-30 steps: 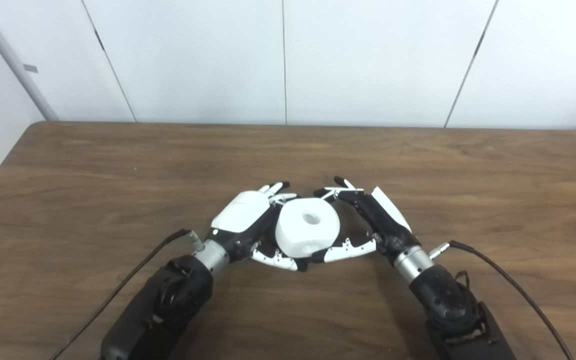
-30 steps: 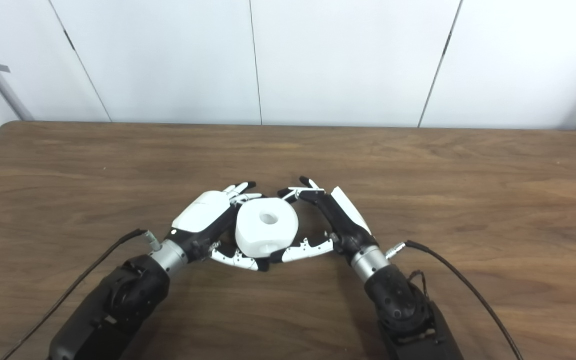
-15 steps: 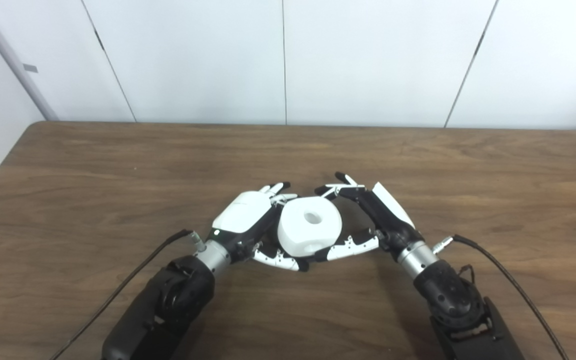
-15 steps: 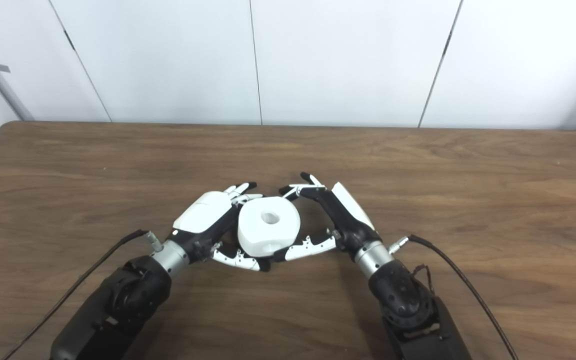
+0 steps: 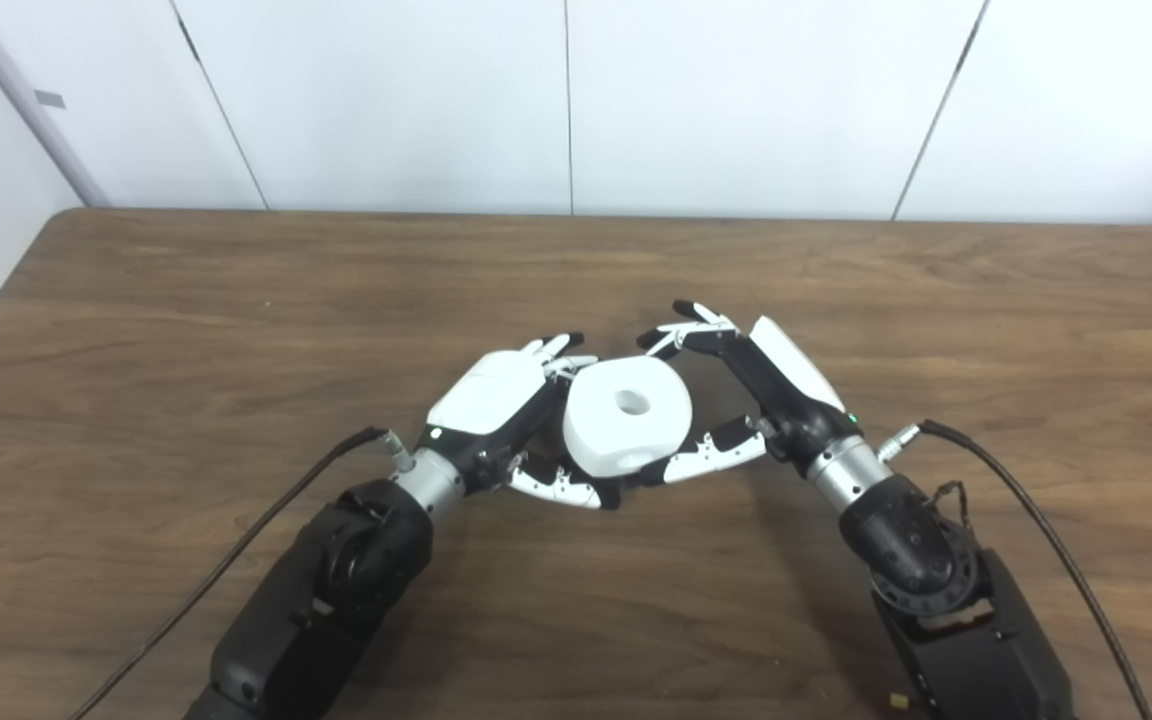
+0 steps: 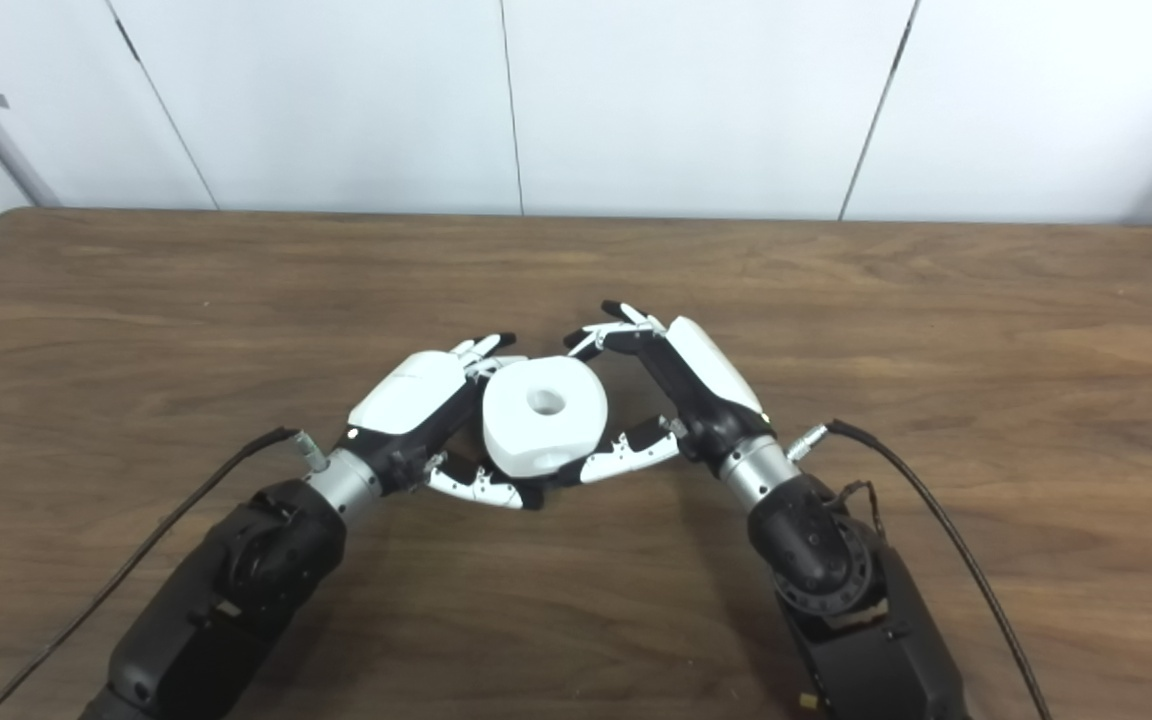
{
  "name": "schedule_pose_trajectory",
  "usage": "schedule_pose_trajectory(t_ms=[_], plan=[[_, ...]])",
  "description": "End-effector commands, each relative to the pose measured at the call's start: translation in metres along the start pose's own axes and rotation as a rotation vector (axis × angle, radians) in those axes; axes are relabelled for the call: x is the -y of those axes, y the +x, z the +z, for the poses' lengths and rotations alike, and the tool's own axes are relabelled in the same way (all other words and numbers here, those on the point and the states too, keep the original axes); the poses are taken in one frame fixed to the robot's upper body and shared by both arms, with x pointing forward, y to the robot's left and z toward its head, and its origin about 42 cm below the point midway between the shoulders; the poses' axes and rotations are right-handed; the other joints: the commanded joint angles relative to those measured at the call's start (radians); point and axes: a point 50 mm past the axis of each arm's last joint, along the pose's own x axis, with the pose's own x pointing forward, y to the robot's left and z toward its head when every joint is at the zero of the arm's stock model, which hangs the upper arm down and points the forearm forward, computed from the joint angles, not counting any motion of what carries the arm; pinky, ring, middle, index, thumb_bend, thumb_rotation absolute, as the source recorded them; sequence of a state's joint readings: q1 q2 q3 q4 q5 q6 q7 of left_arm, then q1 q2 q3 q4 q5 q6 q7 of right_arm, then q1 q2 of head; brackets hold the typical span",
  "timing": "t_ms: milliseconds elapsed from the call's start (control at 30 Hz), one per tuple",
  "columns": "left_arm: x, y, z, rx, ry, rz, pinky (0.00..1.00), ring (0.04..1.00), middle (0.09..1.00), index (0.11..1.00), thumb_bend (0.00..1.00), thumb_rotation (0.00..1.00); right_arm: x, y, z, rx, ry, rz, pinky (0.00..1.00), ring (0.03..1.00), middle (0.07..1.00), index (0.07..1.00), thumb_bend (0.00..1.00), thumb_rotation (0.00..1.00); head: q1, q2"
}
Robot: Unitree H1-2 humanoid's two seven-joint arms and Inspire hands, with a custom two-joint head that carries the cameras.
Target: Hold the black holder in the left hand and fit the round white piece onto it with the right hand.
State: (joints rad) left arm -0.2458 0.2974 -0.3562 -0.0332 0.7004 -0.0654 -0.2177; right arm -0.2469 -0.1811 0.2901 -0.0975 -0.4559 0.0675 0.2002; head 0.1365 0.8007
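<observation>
Over the brown wooden table (image 5: 236, 300), the left hand (image 5: 496, 400) cups the round white plastic piece with a centre hole (image 5: 626, 415) at nine o'clock; the right hand (image 5: 766, 385) at three o'clock curls beside it, contact unclear. Black holder apparently hidden.

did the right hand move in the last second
Yes, slightly. The camera itself tilted, but judged against the round white piece, the right hand has swung out to the right at the wrist, widening the gap between palm and piece.

You see the round white piece (image 5: 628, 415) cradled between the left hand (image 5: 496, 400) and right hand (image 5: 766, 385), above the wooden table (image 5: 136, 350).
</observation>
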Motion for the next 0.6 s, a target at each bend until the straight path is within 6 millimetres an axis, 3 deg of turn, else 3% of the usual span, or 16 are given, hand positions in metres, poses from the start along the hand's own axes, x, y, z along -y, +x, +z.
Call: schedule_pose_trajectory(t_ms=[0, 300, 467, 500, 567], plan=[[-0.01, 0.0051, 0.0122, 0.052, 0.008, 0.031, 1.0, 1.0, 0.885, 0.482, 0.52, 0.06, 0.0121, 0.0069, 0.0141, 0.072, -0.038, -0.038, 1.0, 0.959, 0.776, 0.481, 0.52, 0.14, 0.001, 0.001], [-0.0107, 0.0051, 0.013, 0.049, 0.006, 0.034, 1.0, 1.0, 0.886, 0.482, 0.52, 0.06, 0.0074, 0.0036, 0.0115, 0.066, -0.042, -0.018, 1.0, 0.958, 0.776, 0.482, 0.52, 0.14, 0.008, 0.001], [-0.0104, 0.0048, 0.0125, 0.048, 0.002, 0.033, 1.0, 1.0, 0.886, 0.482, 0.52, 0.06, 0.0076, 0.0005, 0.0114, 0.045, -0.096, 0.031, 1.0, 0.973, 0.826, 0.489, 0.52, 0.16, 0.01, -0.001], [-0.0102, 0.0047, 0.0124, 0.05, -0.001, 0.035, 1.0, 1.0, 0.885, 0.482, 0.52, 0.06, 0.0079, 0.0001, 0.0114, 0.037, -0.112, 0.045, 1.0, 0.987, 0.848, 0.564, 0.74, 0.29, 0.01, -0.001], [-0.0099, 0.0047, 0.0129, 0.046, -0.002, 0.031, 1.0, 1.0, 0.883, 0.482, 0.52, 0.06, 0.0087, -0.0006, 0.0124, 0.027, -0.13, 0.063, 1.0, 0.997, 0.875, 0.626, 0.86, 0.38, 0.01, -0.001]])
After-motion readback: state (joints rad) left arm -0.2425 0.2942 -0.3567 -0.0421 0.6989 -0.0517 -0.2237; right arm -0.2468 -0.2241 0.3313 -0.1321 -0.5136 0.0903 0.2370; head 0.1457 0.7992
